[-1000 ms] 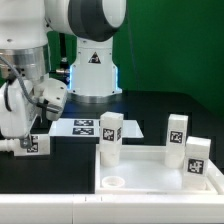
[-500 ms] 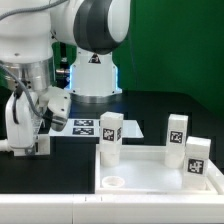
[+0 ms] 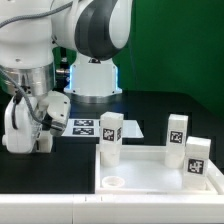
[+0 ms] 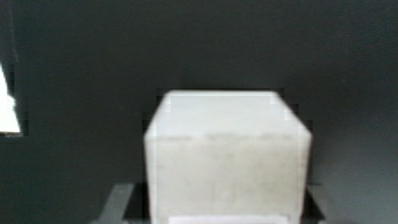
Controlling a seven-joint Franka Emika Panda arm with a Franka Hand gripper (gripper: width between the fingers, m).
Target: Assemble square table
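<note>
At the exterior view's left, the white arm's two-finger gripper (image 3: 38, 140) is low over the black table (image 3: 140, 110), and a stubby white plastic leg (image 3: 17, 128) lies on its side with it; in the wrist view this leg (image 4: 226, 155) fills the space between the dark fingers (image 4: 121, 205) — they seem closed on its sides. Further right lies the marker board (image 3: 82, 127), then the square white plastic panel with raised rim (image 3: 150, 183), three tagged white legs (image 3: 110, 138) standing on or behind it. The legs look light, stiff and smooth, so slipping is possible — flat opposite faces near the middle give the best hold.
</note>
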